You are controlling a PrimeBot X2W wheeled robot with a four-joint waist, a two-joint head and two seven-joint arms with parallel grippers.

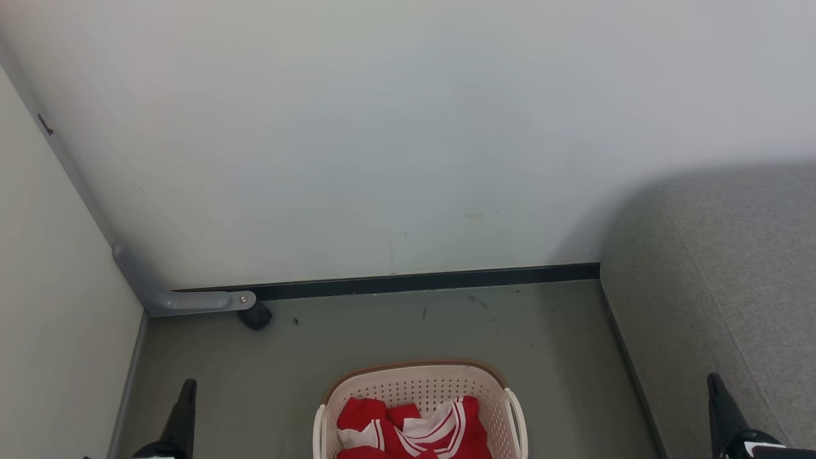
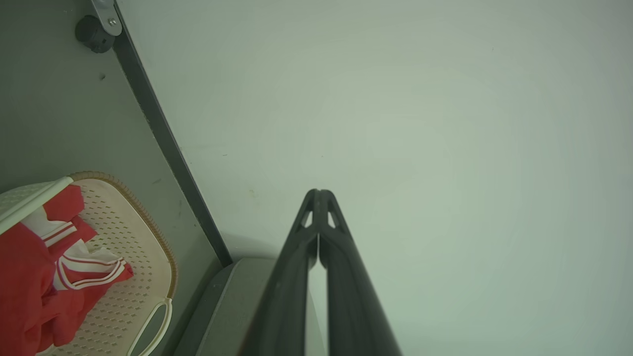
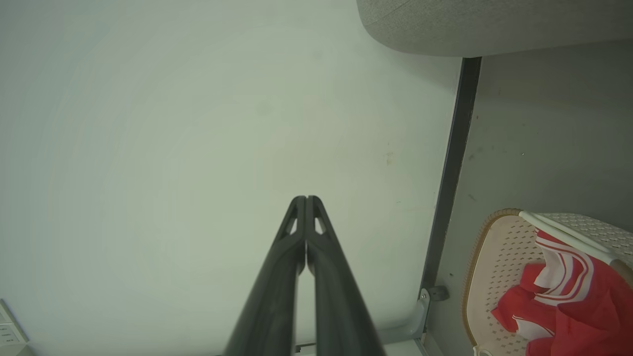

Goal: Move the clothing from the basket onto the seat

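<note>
We see our left gripper (image 2: 319, 194) standing up from the bottom edge, its two dark fingers pressed together at the tips, a pale wall (image 2: 420, 123) behind them. At the lower left the basket (image 2: 141, 247) sits on the grey-green floor (image 2: 49, 113), with red clothing (image 2: 24, 282) with white striped trim heaped inside. A dark baseboard (image 2: 158, 128) runs between floor and wall, ending at the grey seat (image 2: 222, 301). A black wheel (image 2: 93, 34) sits beneath a metal bracket (image 2: 106, 12) at the top left

The clothing (image 1: 414, 430) lies in the basket (image 1: 414, 386) on the floor (image 1: 382, 331); the seat (image 1: 720, 274) is at its three o'clock, the wall (image 1: 382, 127) at twelve.
</note>
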